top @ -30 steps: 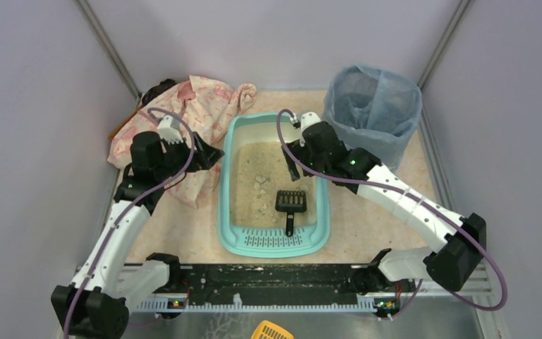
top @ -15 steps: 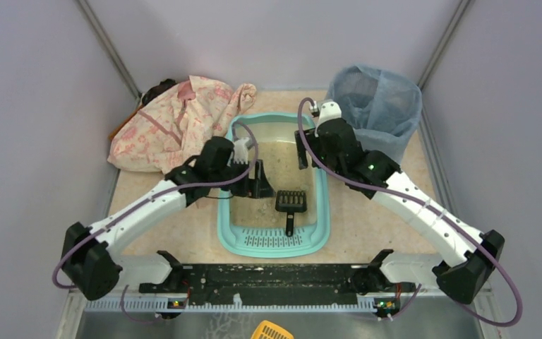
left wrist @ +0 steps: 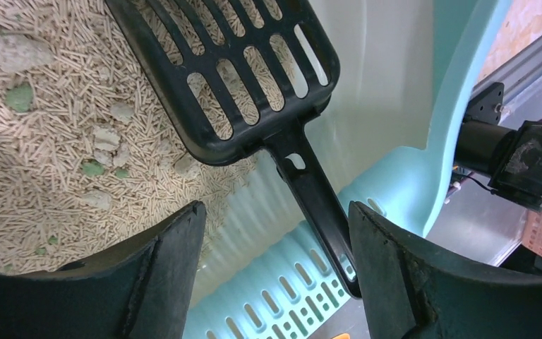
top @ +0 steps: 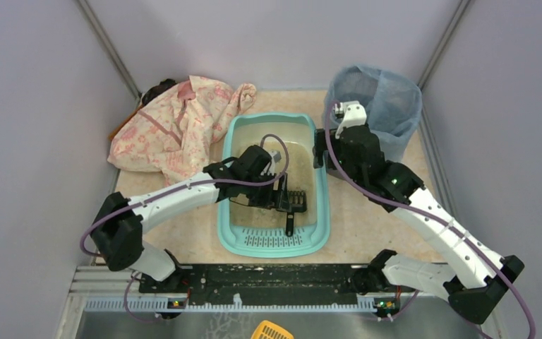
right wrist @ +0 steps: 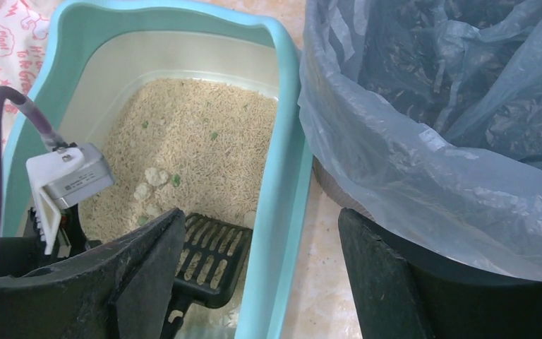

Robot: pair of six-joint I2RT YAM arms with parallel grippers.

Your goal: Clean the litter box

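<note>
The turquoise litter box (top: pixel 275 248) sits mid-table, with beige litter and pale and green clumps (left wrist: pixel 17 51). A black slotted scoop (top: pixel 291 201) lies in it, head on the litter and handle (left wrist: pixel 317 205) resting on the slotted grille (left wrist: pixel 289 296). My left gripper (top: pixel 284 198) is open just above the scoop. In the left wrist view the handle runs close to the right finger, and the gripper (left wrist: pixel 275 215) holds nothing. My right gripper (top: pixel 321 157) is open and empty above the box's right rim (right wrist: pixel 282 141), beside the bin.
A grey bin lined with a blue bag (top: pixel 374 106) stands at the back right, close to my right gripper; it also shows in the right wrist view (right wrist: pixel 452 106). A pink patterned cloth (top: pixel 176 123) lies back left. A yellow scoop (top: pixel 272 330) lies below the arm rail. Enclosure walls close in both sides.
My left arm swung from the pink cloth into the litter box, down to the scoop. My right arm moved from over the litter to the box's right rim, toward the bin.
</note>
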